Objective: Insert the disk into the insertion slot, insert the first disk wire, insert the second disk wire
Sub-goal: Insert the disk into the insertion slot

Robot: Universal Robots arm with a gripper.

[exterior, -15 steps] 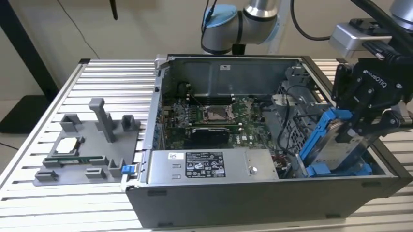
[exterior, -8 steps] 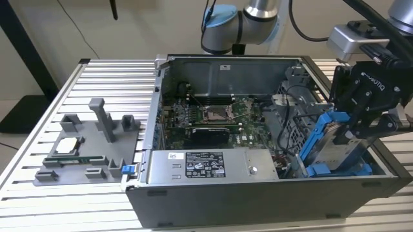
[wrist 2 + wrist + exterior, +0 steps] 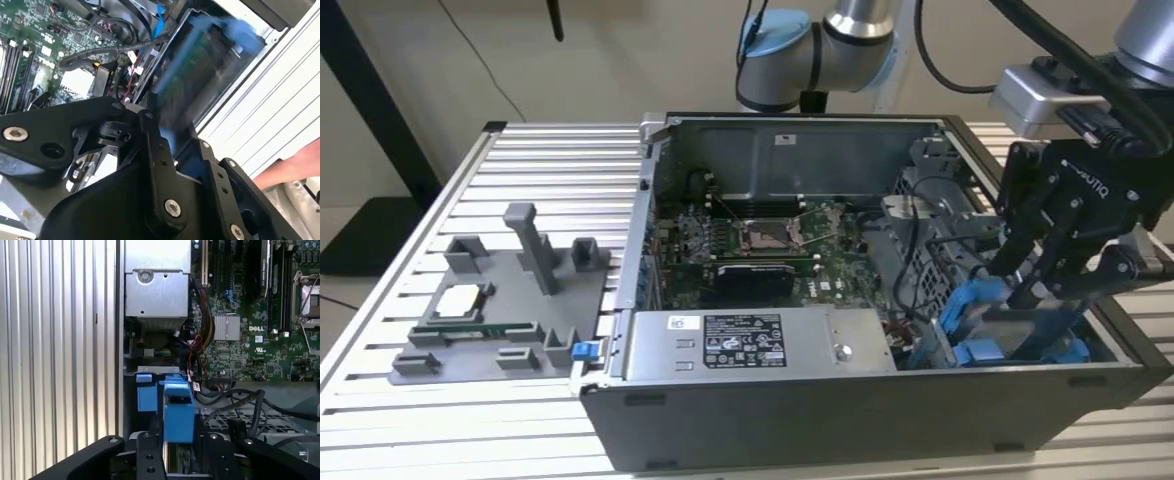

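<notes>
At the exterior view's right end of the open grey metal computer case [image 3: 854, 420], I open the black gripper [image 3: 1054, 295] to let go of the flat silver-grey, blue-framed disk [image 3: 177, 410], edge-down in the blue-railed grey metal insertion slot [image 3: 145, 395].

The disk [image 3: 200, 70] is showing blurred just beyond the pincer [image 3: 172, 150], whose black body is hiding its near end.

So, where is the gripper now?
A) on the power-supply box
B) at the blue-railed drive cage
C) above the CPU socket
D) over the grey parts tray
B: in the exterior view the gripper is down at the insertion slot, among its blue rails.
</notes>
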